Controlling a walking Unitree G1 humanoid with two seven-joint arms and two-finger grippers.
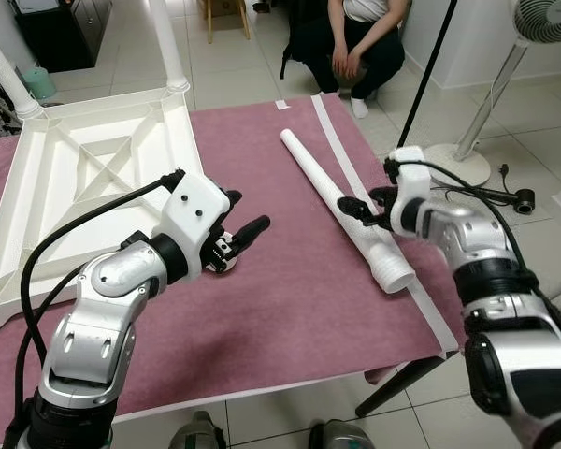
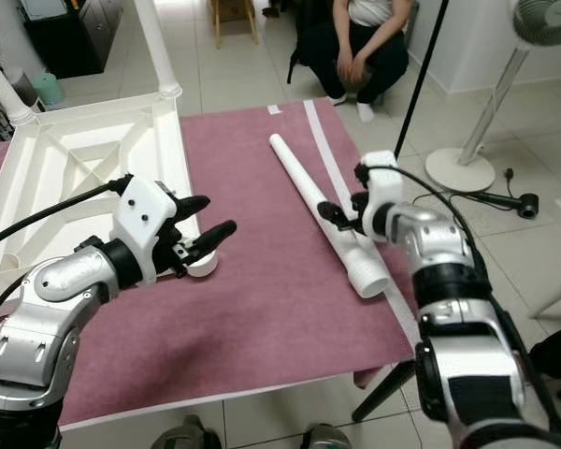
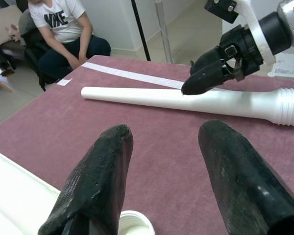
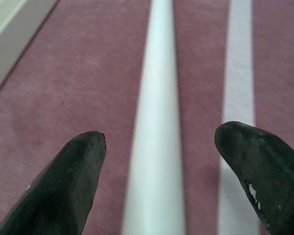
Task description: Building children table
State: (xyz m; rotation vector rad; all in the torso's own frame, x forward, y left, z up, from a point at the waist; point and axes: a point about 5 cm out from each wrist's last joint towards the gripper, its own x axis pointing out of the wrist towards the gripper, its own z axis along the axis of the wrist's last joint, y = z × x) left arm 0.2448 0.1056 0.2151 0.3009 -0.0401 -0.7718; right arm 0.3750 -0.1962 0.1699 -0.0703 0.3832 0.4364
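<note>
An upturned white table top (image 1: 84,164) lies at the left of the maroon cloth, with two legs (image 1: 168,47) standing at its far corners. A loose white leg (image 1: 341,201) lies on the cloth to the right, its ribbed end towards me. My right gripper (image 1: 360,208) is open, with its fingertips (image 4: 63,181) on either side of this leg (image 4: 157,98), just above its middle. My left gripper (image 2: 208,217) is open above the table top's near right corner socket (image 2: 203,267), with nothing between its fingers (image 3: 95,191).
A person (image 1: 355,47) crouches on the tiled floor beyond the cloth. A standing fan (image 1: 505,84) and a slanted black pole (image 1: 430,70) are at the right. A white strip (image 1: 341,154) runs along the cloth's right side, near the edge.
</note>
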